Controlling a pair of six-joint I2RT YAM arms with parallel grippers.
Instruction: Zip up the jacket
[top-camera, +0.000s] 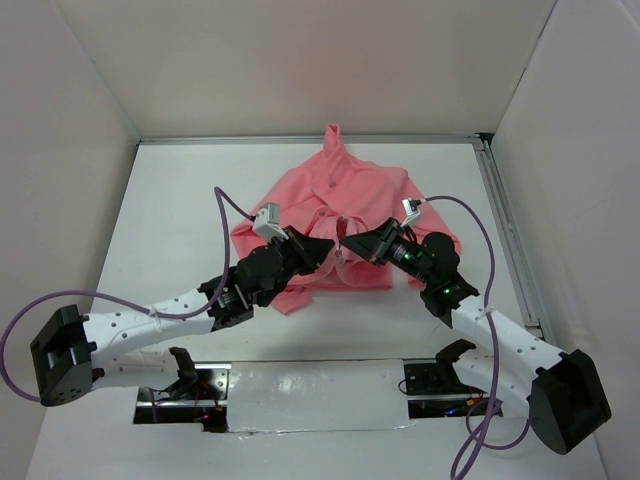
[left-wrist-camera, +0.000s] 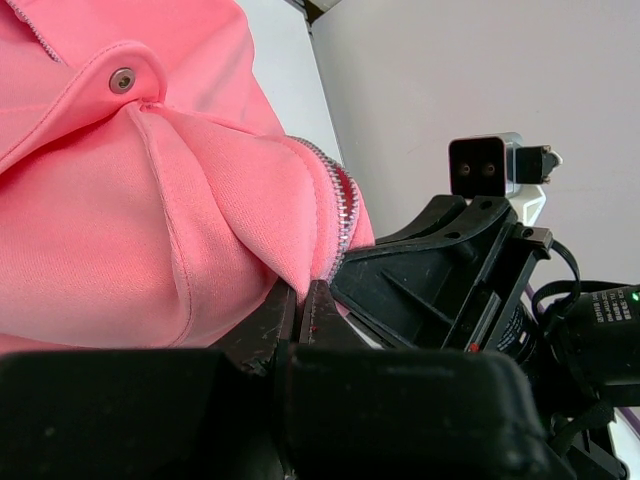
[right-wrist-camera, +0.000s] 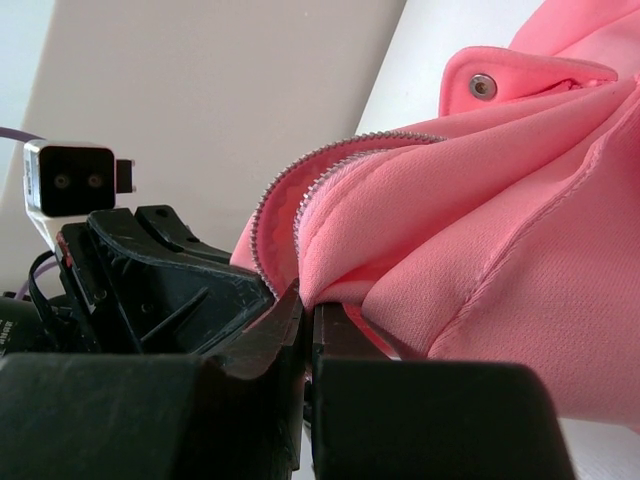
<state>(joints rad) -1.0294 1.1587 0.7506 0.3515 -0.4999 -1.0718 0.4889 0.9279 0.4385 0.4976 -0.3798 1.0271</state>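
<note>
The salmon-pink jacket (top-camera: 345, 195) lies crumpled on the white table, hood toward the far wall. Both grippers meet at its zipper opening. My left gripper (top-camera: 325, 250) is shut on a fold of the pink fabric (left-wrist-camera: 250, 200) just beside the zipper teeth (left-wrist-camera: 345, 205). My right gripper (top-camera: 357, 243) is shut on the facing front edge (right-wrist-camera: 400, 230), where the zipper teeth (right-wrist-camera: 290, 175) arc up from its jaws. The two zipper edges stand apart. A metal snap (left-wrist-camera: 122, 80) shows on the jacket; the right wrist view also catches a snap (right-wrist-camera: 483, 86). The slider is not in view.
White walls enclose the table on three sides. A metal rail (top-camera: 508, 225) runs along the right edge. A foil-covered strip (top-camera: 320, 395) spans the near edge between the arm bases. Purple cables (top-camera: 235, 210) loop off both wrists.
</note>
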